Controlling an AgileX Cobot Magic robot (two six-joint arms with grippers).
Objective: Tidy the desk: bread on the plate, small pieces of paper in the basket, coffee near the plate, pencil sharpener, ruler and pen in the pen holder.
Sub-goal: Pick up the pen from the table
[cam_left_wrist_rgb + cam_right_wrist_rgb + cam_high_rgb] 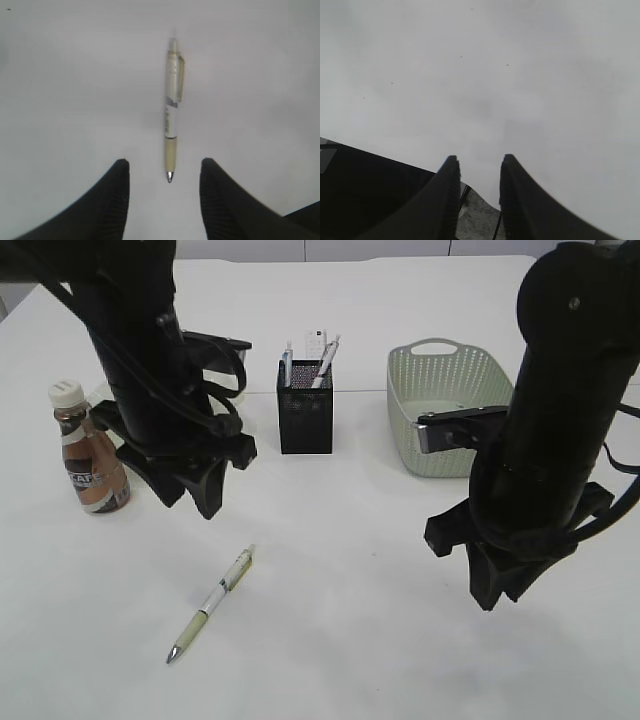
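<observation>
The pen (171, 115) lies straight up the middle of the left wrist view, its tip just above the half-open, empty left fingers (117, 192). The right fingers (451, 192), also apart and empty, are far off.

Pen (212, 604) lies alone on open desk (330, 640), clear all round. Far side crowded: coffee (90, 462) left, holder (305, 406) centre, basket (445, 410) right.

I am seeing the white tabletop (400, 660) carrying a pen (212, 603) at seven o'clock, coffee (88, 451) at nine, pen holder (305, 408) at twelve, basket (445, 410) at two.
</observation>
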